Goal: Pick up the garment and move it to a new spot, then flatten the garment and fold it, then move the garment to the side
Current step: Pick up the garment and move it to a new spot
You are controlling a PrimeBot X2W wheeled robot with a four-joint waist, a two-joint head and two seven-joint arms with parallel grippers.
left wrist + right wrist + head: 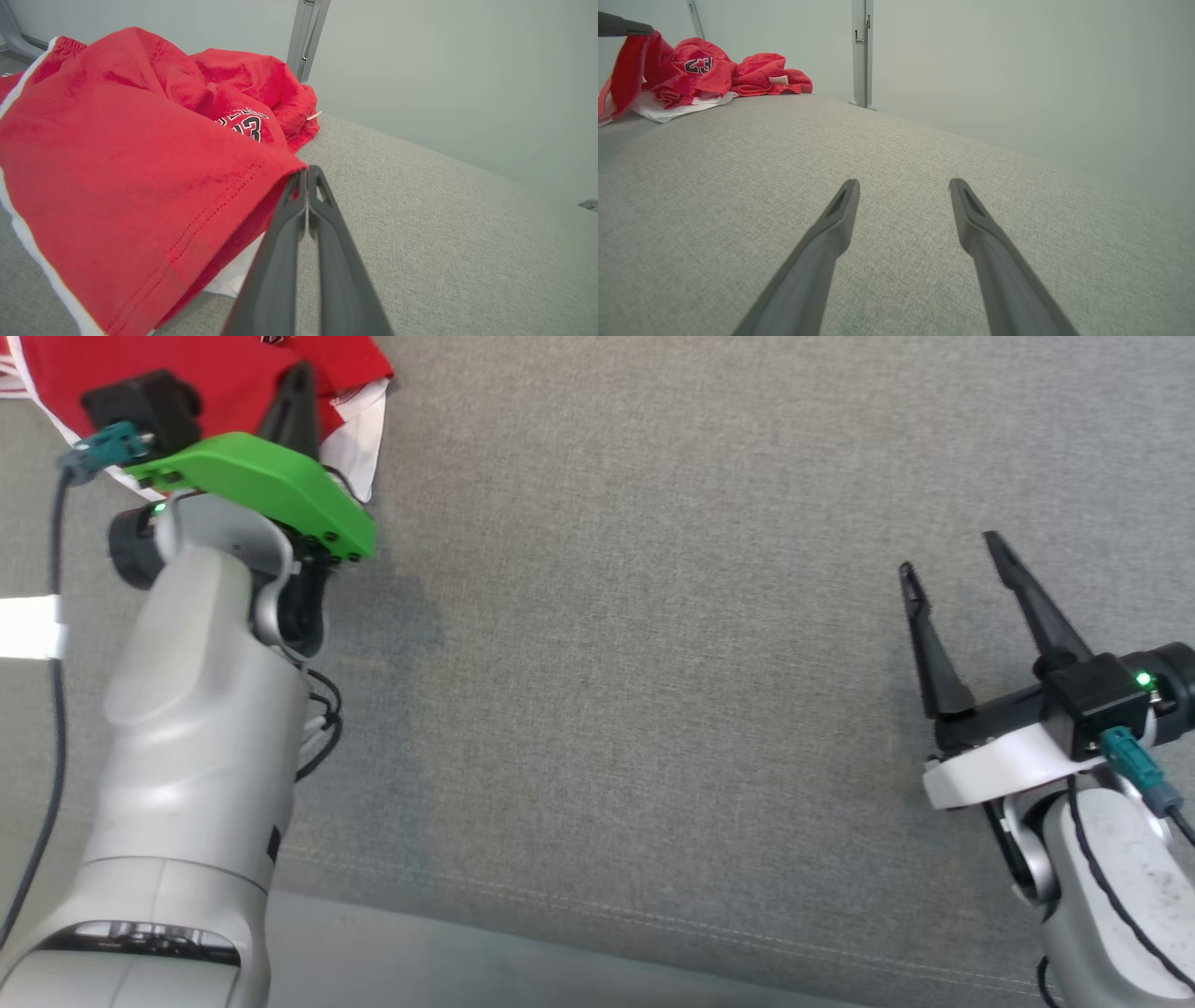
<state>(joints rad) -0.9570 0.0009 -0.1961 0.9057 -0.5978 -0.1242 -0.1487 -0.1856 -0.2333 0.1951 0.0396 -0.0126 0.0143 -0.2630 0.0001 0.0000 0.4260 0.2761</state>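
Our left end effector is clenched on a hem corner of the red number-23 jersey, which lies bunched at the far left of the grey upholstered surface. The corner is lifted and the rest rests on the surface. Our right end effector hangs released, well apart from the jersey. We judge the cloth light, limp and somewhat slippery. Stitched hems and corners offer the surest hold, and a second corner would help spread it flat.

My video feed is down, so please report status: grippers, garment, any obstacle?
Left gripper shut on red garment at its hem. Right gripper open, above grey surface, apart from garment. Garment crumpled, lying on surface. No obstacle seen.
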